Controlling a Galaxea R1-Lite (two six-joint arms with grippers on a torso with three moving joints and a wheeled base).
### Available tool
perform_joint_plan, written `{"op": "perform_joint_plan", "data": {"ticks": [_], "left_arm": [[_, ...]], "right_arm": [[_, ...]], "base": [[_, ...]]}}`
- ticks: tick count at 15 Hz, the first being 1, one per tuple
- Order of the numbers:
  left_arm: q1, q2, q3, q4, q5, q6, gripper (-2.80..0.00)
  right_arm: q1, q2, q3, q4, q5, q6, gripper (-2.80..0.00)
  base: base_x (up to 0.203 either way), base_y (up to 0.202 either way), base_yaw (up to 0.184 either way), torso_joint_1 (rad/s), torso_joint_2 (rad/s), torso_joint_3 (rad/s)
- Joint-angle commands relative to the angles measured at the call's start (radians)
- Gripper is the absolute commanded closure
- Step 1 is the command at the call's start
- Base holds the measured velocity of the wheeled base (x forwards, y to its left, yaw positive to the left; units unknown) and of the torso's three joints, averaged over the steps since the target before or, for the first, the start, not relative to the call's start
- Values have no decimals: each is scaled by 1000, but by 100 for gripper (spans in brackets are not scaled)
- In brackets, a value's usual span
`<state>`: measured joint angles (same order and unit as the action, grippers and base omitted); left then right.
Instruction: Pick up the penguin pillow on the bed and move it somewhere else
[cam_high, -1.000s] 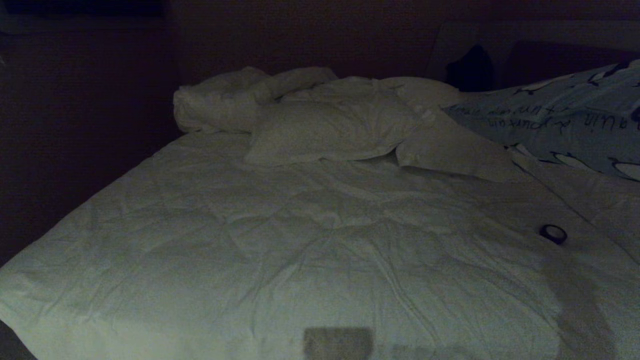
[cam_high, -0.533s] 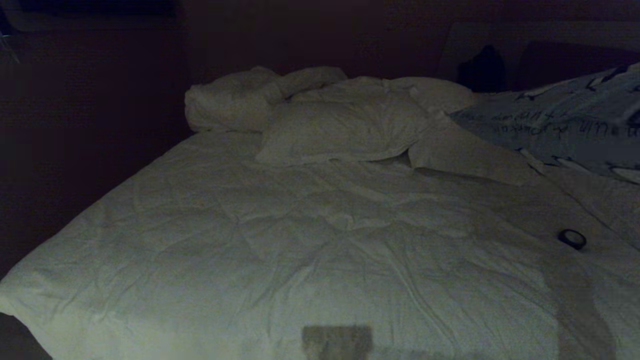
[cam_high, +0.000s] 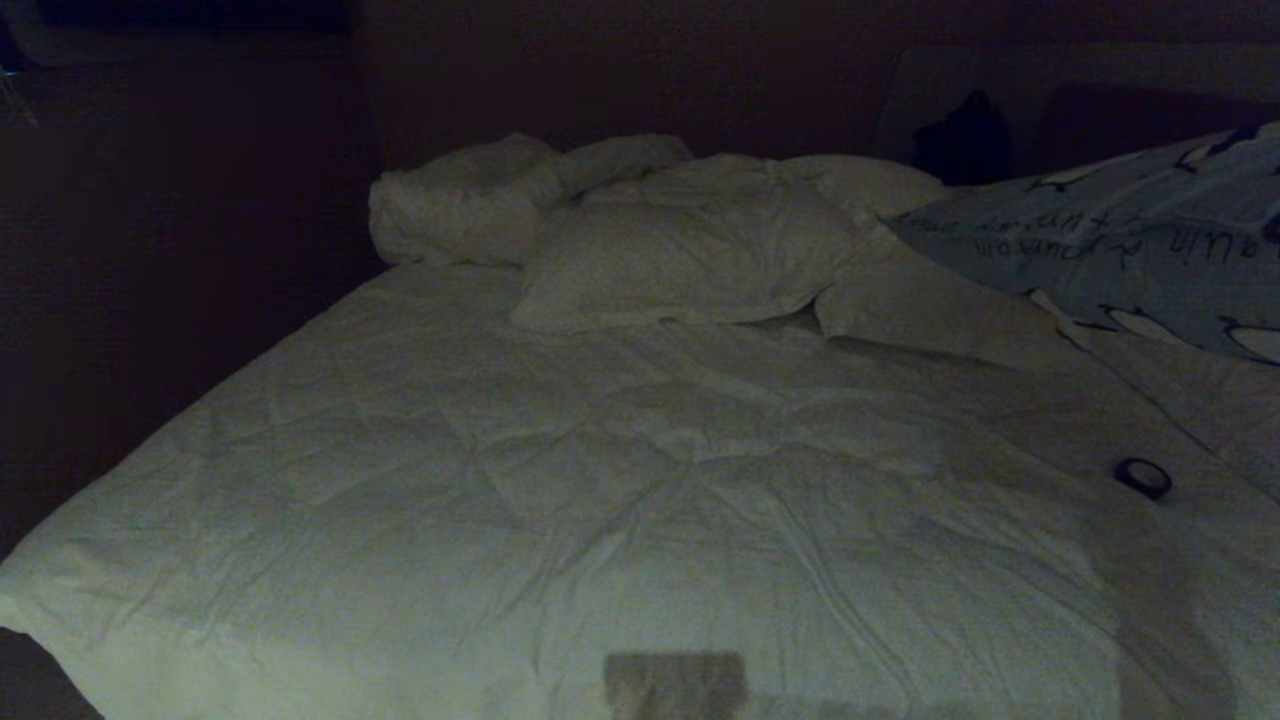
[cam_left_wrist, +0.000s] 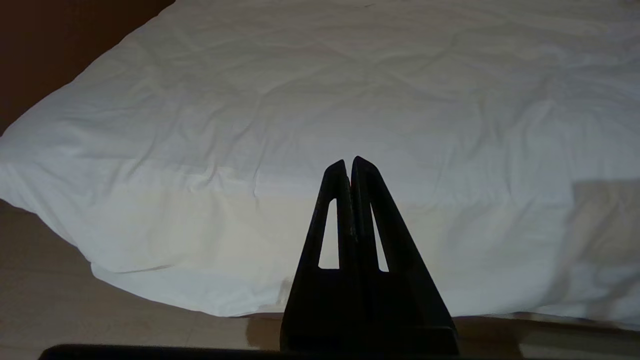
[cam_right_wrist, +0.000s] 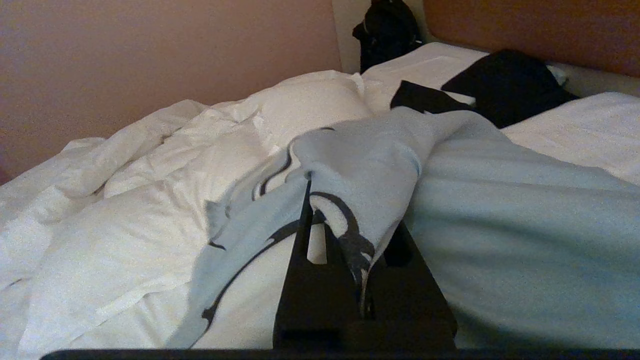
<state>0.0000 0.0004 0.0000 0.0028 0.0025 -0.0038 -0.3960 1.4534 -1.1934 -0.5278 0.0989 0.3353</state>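
Observation:
The penguin pillow, grey-blue with black-and-white penguins and dark script, hangs raised over the right side of the bed and runs out of the head view. In the right wrist view my right gripper is shut on a bunched fold of the pillow; the cloth drapes over its fingertips and hides them. My left gripper is shut and empty, held above the foot of the bed. Neither arm shows in the head view.
Plain white pillows and a crumpled roll of bedding lie at the head of the bed. A small dark ring rests on the duvet at the right. Dark clothing lies beyond the pillow. Bare floor borders the bed's foot.
The whole head view has slid slightly, so the bed sits a little further right in the picture. The held penguin pillow dipped half a second ago and is back up.

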Motion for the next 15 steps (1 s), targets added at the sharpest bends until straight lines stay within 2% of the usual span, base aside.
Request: {"op": "perform_joint_plan", "data": {"ticks": [1, 4, 9, 15], "left_arm": [[0, 0, 2, 0, 1, -1, 0], [0, 0, 2, 0, 1, -1, 0], [0, 0, 2, 0, 1, -2, 0], [0, 0, 2, 0, 1, -2, 0]], "right_arm": [[0, 2, 2, -3, 1, 2, 0], [0, -1, 11, -4, 27, 2, 0], [0, -2, 14, -5, 27, 2, 0], [0, -4, 14, -5, 28, 2, 0]], "base": [[0, 0, 0, 0, 0, 0], [0, 0, 0, 0, 0, 0], [-12, 0, 1, -1, 1, 1], [-187, 0, 2, 3, 2, 4]]}}
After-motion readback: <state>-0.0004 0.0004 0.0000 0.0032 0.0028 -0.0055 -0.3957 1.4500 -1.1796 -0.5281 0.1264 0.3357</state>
